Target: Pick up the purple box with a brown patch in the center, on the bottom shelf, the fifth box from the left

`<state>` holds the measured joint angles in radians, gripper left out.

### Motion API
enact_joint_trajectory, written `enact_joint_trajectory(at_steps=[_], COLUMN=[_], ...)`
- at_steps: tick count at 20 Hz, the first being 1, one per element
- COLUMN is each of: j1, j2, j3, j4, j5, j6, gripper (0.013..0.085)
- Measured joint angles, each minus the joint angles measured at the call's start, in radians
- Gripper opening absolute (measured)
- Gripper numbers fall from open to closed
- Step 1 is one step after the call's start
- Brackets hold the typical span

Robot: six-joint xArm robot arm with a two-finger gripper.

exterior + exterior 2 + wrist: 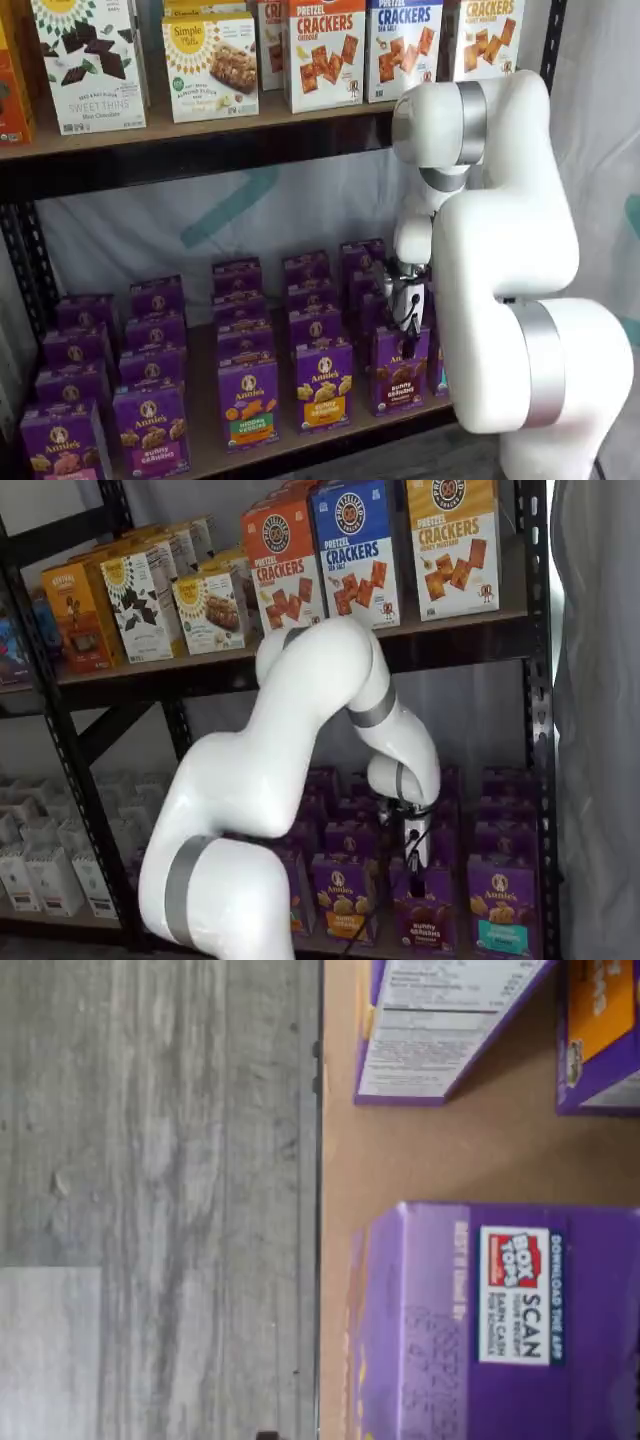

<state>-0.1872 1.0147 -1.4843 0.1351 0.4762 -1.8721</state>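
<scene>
Tool [411, 312] above purple box [398, 372], bottom shelf [290, 440].

Looks like a mock grocery aisle in a lab: black metal rack [540, 680] stocked with rows of cracker boxes [325, 55] and purple Annie's cartons [150, 425], white sheeting [250, 230] behind, grey plank floor [150, 1160].
</scene>
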Motion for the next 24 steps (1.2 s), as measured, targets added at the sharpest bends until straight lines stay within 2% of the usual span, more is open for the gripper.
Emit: enact_joint_trajectory(at_steps=[4, 10, 11, 14, 16, 17, 20, 24], j1=[0.000, 0.002, 0.002, 0.002, 0.003, 0.003, 0.004, 0.006], j2=[0.027, 0.041, 0.042, 0.042, 0.040, 0.039, 0.035, 0.030], j3=[-0.008, -0.018, -0.018, -0.018, -0.017, -0.016, -0.012, -0.004], j4=[0.036, 0.061, 0.060, 0.056, 0.051, 0.048, 0.042, 0.040], j5=[-0.044, -0.053, -0.053, -0.051, -0.049, -0.048, -0.048, -0.054], j6=[-0.033, -0.054, -0.054, -0.050, -0.045, -0.042, -0.036, -0.032], gripper=[0.0850, 0.0850, 0.0810, 0.0770, 0.0690, 0.0690, 0.0610, 0.0610])
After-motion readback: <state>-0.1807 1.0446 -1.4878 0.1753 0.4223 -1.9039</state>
